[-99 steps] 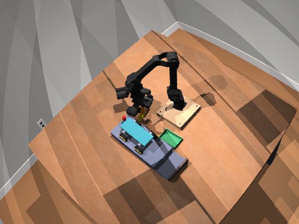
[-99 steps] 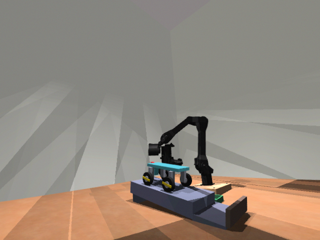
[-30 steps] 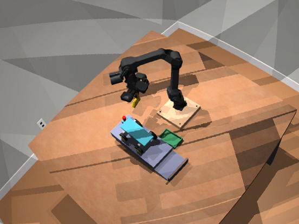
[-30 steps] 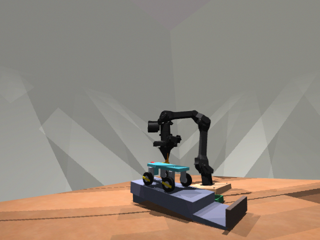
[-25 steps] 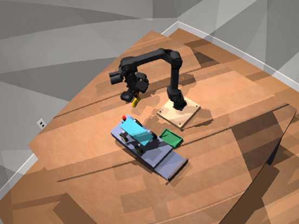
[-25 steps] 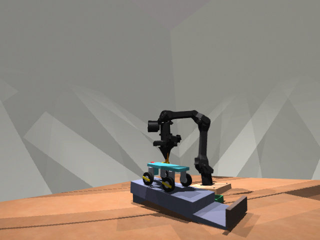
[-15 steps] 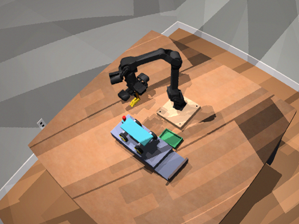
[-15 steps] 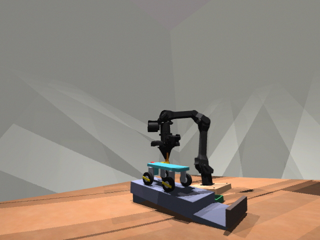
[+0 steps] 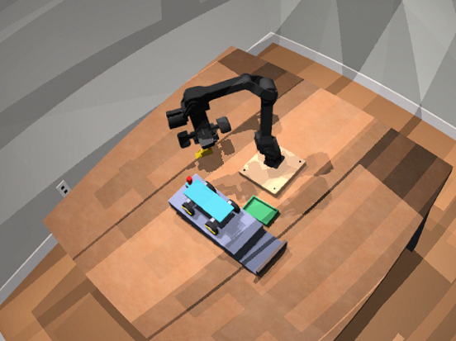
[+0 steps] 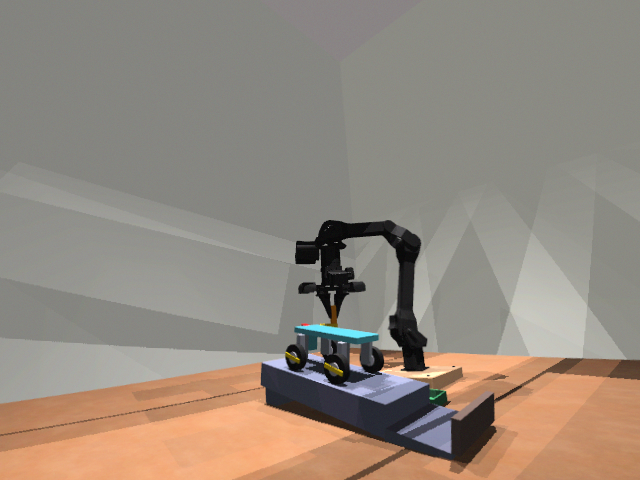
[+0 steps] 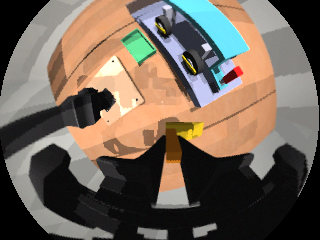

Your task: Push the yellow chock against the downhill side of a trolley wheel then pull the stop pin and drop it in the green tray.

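Note:
My gripper (image 10: 333, 314) (image 11: 171, 138) is shut on the orange handle of the yellow chock (image 9: 203, 152) (image 11: 192, 130). It holds the chock in the air beyond the uphill end of the ramp; the black rubber base cannot be made out. The trolley with its cyan deck (image 9: 208, 200) (image 10: 336, 333) (image 11: 220, 25) stands on the upper part of the grey-blue ramp (image 9: 239, 244) (image 10: 315, 390) (image 11: 202, 99). The red-headed stop pin (image 9: 189, 179) (image 11: 232, 75) stands at the trolley's uphill end. The green tray (image 9: 260, 210) (image 10: 439, 397) (image 11: 139, 47) lies beside the ramp and looks empty.
The arm's pale base plate (image 9: 273, 180) (image 10: 444, 375) (image 11: 125, 100) lies near the tray, on the same side of the ramp. A brown end board (image 9: 272, 257) (image 10: 473, 423) closes the ramp's low end.

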`<state>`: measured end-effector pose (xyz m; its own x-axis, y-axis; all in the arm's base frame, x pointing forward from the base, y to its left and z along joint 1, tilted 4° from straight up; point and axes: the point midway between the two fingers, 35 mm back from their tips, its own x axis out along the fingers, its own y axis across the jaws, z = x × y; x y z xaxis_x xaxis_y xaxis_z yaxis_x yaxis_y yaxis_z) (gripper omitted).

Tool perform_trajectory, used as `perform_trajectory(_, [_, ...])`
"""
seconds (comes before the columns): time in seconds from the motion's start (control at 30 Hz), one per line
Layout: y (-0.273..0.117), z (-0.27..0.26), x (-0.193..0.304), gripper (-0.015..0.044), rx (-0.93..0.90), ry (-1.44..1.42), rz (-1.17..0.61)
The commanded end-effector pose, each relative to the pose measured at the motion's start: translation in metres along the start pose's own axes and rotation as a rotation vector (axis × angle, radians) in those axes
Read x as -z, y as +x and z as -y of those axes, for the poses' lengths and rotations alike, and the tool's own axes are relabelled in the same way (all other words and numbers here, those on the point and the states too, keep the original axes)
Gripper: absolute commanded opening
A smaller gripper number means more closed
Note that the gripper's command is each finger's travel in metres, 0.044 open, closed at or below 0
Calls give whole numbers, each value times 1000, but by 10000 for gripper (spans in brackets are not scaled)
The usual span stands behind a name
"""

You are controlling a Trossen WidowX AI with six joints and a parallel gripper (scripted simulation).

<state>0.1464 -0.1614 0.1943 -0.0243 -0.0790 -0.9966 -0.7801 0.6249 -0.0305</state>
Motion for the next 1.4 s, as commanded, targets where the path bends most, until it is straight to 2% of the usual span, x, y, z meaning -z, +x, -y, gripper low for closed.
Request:
perform_trajectory(0.0, [1, 0, 0, 0, -7, 96, -4])
perform_trajectory(0.9, [1, 0, 1, 0, -8, 983, -6])
perform_trajectory(1.17, [1, 0, 0, 0, -8, 1006, -7])
perform_trajectory(1.37, [1, -4, -18, 0, -10, 1036, -5])
